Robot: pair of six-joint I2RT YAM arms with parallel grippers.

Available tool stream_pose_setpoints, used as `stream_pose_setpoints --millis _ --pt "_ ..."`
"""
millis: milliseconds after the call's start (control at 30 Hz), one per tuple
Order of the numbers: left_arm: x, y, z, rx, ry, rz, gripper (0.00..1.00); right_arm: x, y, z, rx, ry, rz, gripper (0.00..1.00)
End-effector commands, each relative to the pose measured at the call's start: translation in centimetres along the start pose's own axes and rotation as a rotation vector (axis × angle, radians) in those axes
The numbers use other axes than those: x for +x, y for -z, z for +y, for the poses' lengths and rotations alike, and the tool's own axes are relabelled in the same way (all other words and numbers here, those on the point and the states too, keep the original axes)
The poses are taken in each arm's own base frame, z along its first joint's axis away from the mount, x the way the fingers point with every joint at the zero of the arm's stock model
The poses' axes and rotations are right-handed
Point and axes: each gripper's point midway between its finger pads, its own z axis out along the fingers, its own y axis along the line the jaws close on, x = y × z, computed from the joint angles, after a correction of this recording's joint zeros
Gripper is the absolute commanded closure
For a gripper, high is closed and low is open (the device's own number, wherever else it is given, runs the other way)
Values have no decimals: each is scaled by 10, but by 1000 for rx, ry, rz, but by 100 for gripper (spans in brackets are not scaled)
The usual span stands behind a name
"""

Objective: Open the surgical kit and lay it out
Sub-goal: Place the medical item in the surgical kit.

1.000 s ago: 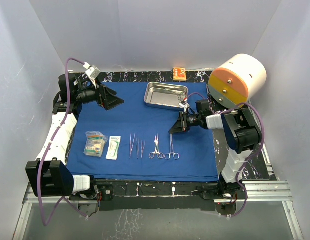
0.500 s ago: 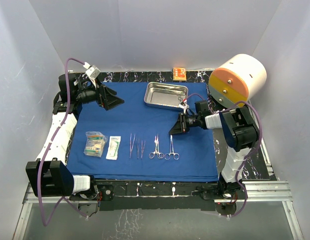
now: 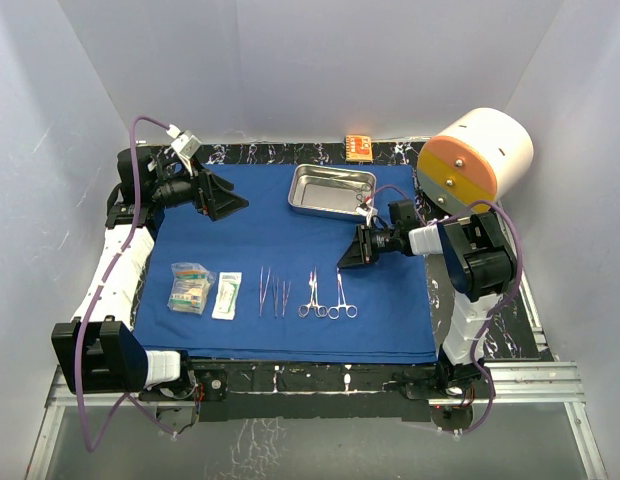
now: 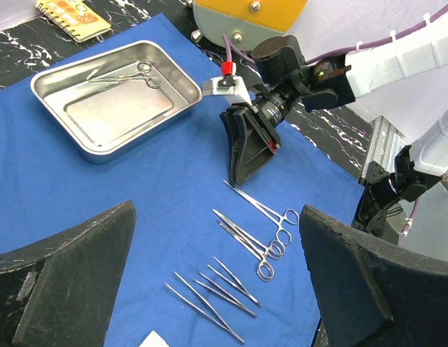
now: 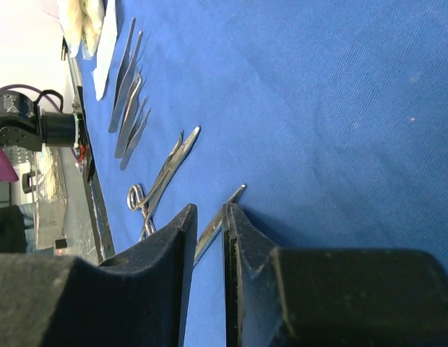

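Surgical kit laid open on the table (image 3: pixel 290 378): its blue cloth (image 3: pixel 260 235) is spread flat and covers nearly the whole top, with only a dark marbled border showing around it.

A big white-and-orange cylinder (image 3: pixel 477 158) stands off the cloth's far right corner, behind the right arm.

The steel tray (image 3: pixel 333 190) sits on the far part of the cloth, a little right of centre. One ringed clamp (image 4: pixel 128 74) lies inside it, against the far wall.

The left gripper (image 3: pixel 231 206) hangs over the far left of the cloth, well apart from every instrument. Its fingers (image 4: pixel 72 282) are spread wide and hold nothing.

The right gripper (image 3: pixel 343 262) points down at the cloth between the tray and the row of instruments. Its jaws are parted by only a narrow slit. The tip of the right clamp (image 3: pixel 342 293) shows through that slit in the wrist view, but the clamp lies flat on the cloth – let go, not pinched, as far as the views show.

The rest of the row runs along the near part of the cloth. Just left of that clamp are two ringed instruments lying together, then a few thin forceps (image 3: pixel 273 293) side by side, then a white packet (image 3: pixel 227 295), then a packet with coloured contents (image 3: pixel 190 287) – the others all apart from one another.

A small orange notebook (image 3: pixel 358 148) lies on the bare table beyond the tray.
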Motion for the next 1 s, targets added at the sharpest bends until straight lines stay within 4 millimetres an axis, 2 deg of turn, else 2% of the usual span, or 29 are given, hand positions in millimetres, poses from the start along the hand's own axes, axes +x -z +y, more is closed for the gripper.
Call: stream_pose_setpoints --millis 0,233,433,633,967 --pt "-4 3 -10 34 -25 -12 5 -14 1 -2 9 58 -16 81" --pt "-4 3 -10 35 -27 -12 5 -16 6 -3 64 107 -17 82" --pt "-2 3 -6 12 -21 -11 4 -32 16 9 99 201 -49 81" --pt "-1 5 7 -72 -26 -7 4 -52 25 21 131 286 -83 79" --pt "-3 15 37 -276 -53 -2 2 -129 53 61 232 486 -234 68"
